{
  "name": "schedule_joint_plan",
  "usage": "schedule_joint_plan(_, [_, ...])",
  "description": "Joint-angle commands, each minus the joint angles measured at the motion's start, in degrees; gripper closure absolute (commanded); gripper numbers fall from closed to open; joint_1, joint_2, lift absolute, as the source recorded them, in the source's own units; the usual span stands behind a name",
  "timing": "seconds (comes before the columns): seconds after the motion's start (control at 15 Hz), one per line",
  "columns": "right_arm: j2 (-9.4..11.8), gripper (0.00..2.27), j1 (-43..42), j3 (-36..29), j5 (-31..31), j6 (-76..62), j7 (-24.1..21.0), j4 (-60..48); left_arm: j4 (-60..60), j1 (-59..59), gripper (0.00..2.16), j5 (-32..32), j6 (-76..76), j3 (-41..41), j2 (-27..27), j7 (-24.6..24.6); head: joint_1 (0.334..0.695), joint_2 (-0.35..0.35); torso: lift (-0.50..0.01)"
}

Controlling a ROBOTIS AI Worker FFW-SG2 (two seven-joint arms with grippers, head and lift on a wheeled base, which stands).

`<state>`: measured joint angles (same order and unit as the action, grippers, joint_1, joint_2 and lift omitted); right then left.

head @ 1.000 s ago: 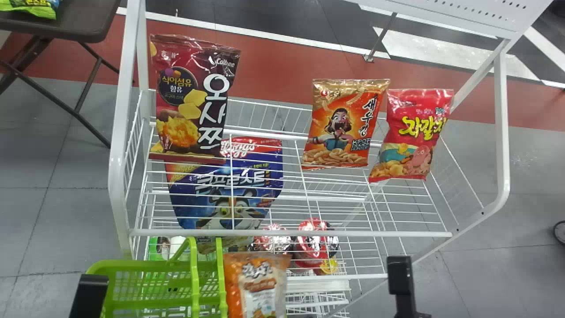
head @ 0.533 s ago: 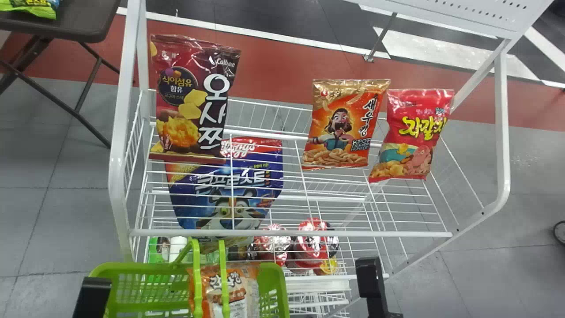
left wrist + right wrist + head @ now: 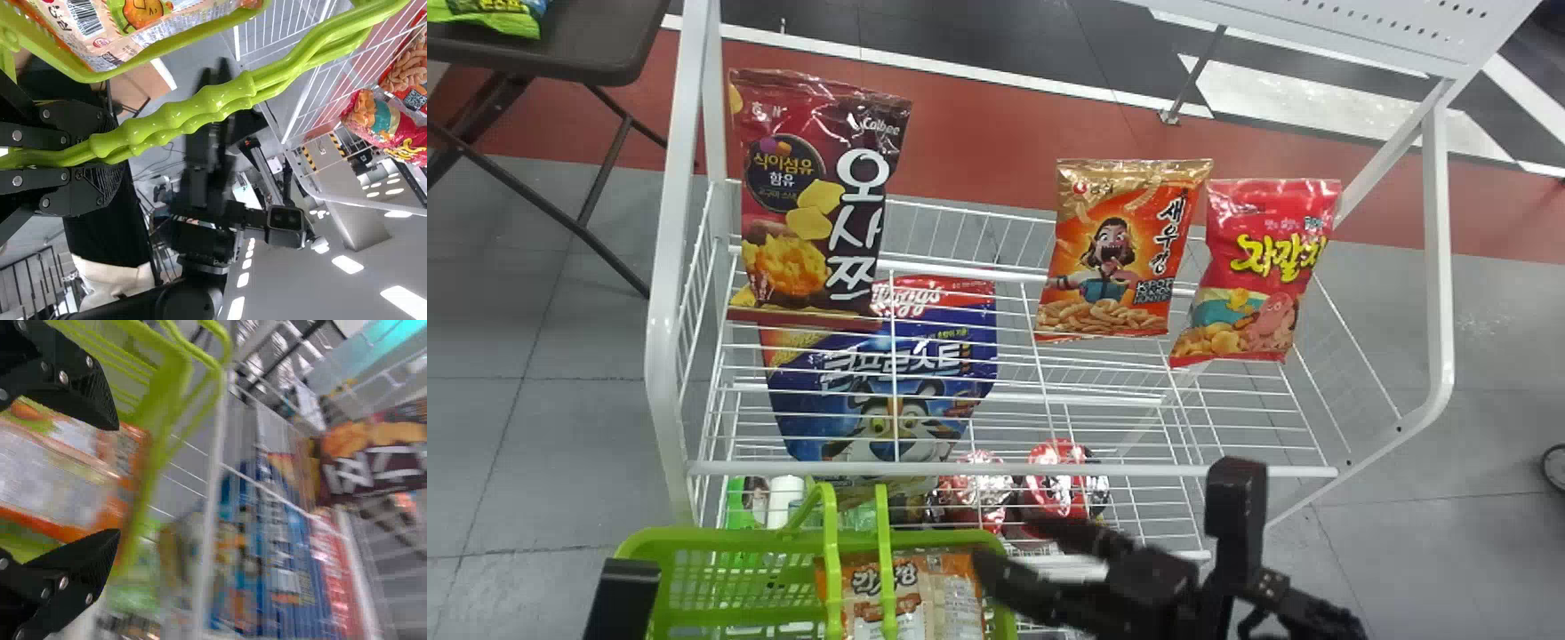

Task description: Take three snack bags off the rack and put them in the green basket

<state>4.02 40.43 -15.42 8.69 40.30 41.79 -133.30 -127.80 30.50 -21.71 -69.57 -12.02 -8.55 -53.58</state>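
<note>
"What's new on the rack (image 3: 1014,469)?"

"Nothing there has shifted. Three snack bags still stand up top: the dark red bag (image 3: 805,200), the orange bag (image 3: 1112,267) and the red bag (image 3: 1258,267)."

"And the green basket (image 3: 720,538)?"

"That's where the change is. A second ago the orange-and-clear bag (image 3: 951,609) showed at the basket's right side. It has since shifted left, and now lies inside, partly behind the handles (image 3: 200,107)."

"Let go of?"

"I'd say so. The right pincer (image 3: 117,480) is wide, its two fingers well apart over the bag, and it has swung round above the basket's right edge."

"The left pincer (image 3: 110,153)?"

"Closed round the handles, holding the basket beside the rack."

"So how far along are we?"

"One bag in that I can see, so probably two to go. The right pincer should back out clear of the handles, then go up for another, maybe the orange one. My worry is a finger snagging the bag or a handle on the way out."
</note>
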Motion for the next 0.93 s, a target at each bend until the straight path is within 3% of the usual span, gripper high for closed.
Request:
schedule_joint_plan(0.0, [-0.9, 0.04, -1.8, 0.1, 0.5, -18.2, -4.3, 2.9, 0.0, 0.1, 1.28, 0.2, 0.0, -0.4, 0.0, 0.1, 0.695, -0.350, -0.026])
schedule_joint_plan(0.2, [-2.0, 0.04, -7.6, 0.1, 0.6, -32.3, -13.0, 9.6, -0.2, 0.0, 1.28, 1.1, -0.4, -1.3, -0.1, 0.1, 0.695, -0.350, -0.026])
schedule_joint_plan(0.47, [-2.1, 0.05, -17.6, 0.5, -2.2, -38.6, -24.2, 20.5, -0.2, -0.1, 1.28, 1.3, -0.7, -1.5, -0.2, 0.3, 0.695, -0.350, -0.026])
schedule_joint_plan(0.87, [-1.8, 0.06, -30.2, -1.4, -4.9, -34.0, -26.1, 31.6, 0.4, -1.1, 1.28, 1.5, -1.4, -1.5, -0.2, 0.6, 0.695, -0.350, -0.026])
